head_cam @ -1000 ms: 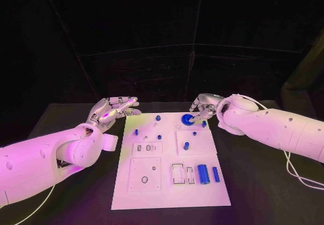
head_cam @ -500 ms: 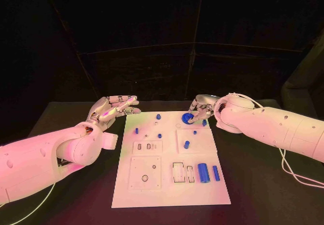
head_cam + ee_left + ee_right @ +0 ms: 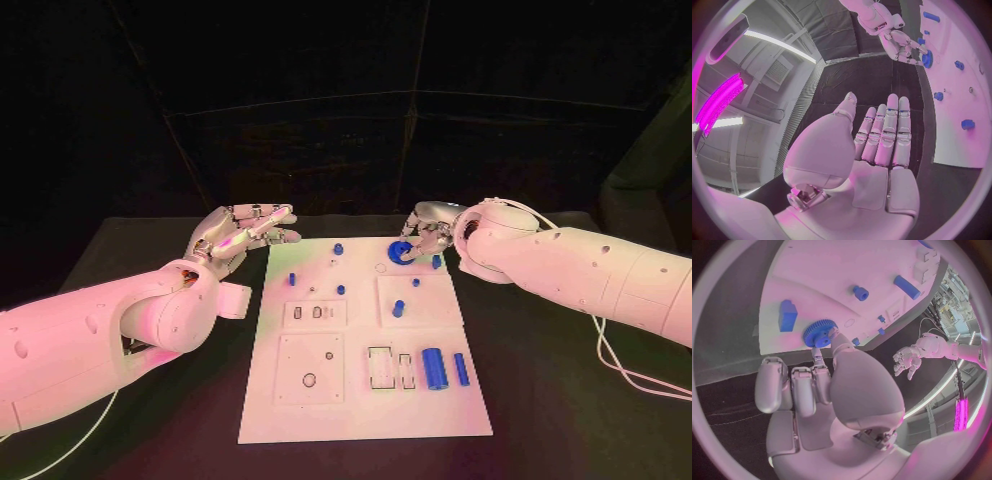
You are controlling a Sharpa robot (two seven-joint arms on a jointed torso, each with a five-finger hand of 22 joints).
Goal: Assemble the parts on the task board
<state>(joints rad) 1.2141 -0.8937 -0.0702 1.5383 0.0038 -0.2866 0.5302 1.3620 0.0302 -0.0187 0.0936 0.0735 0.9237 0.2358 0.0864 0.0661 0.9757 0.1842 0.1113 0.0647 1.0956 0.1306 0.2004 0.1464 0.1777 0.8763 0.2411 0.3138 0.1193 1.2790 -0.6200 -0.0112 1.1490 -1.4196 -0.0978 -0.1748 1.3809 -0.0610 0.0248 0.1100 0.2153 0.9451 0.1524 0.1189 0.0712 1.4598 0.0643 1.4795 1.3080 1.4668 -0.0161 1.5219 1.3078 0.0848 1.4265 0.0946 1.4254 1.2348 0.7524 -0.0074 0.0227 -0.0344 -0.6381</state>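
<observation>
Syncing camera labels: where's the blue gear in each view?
Head view: blue gear at the task board's far end, held by the right hand.
Left wrist view: blue gear at the right hand's fingertips.
Right wrist view: blue gear at the fingertips, over the board.
Shared landmark: the right hand.

I see a black table point(image 3: 548, 400) filling the lower half of the head view, its surface matte and dark. Behind it hangs a black backdrop point(image 3: 346, 130), made of panels with thin pale seams running across and down it. In the left wrist view I see a ceiling point(image 3: 773, 65) with a long bright light strip point(image 3: 779, 44) and a glowing magenta panel point(image 3: 720, 100). In the right wrist view, another light strip point(image 3: 942, 390) curves along the rim.
</observation>
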